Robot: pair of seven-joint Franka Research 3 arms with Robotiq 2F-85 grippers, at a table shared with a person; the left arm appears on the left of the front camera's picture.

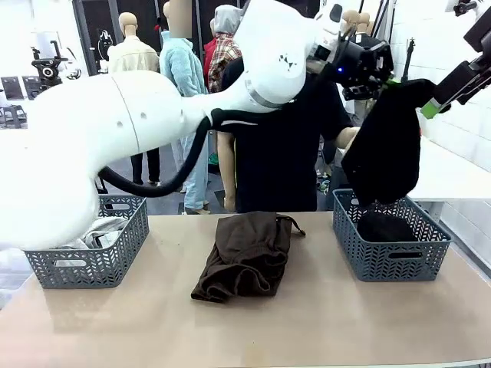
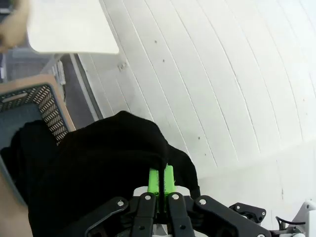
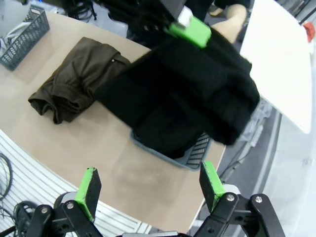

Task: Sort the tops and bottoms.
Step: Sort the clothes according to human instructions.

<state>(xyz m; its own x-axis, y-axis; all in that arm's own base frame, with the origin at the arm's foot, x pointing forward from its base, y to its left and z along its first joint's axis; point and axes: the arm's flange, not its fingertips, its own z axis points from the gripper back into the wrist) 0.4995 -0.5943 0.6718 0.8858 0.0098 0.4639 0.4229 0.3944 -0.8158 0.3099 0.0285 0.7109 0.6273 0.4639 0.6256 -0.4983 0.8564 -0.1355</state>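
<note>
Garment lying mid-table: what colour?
Dark brown garment; the front view shows it best.

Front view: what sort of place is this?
Likely a robotics lab staged for clothes sorting: a plain work table, a grey left basket and right basket on it, a brown garment between them, and a person standing across.
</note>
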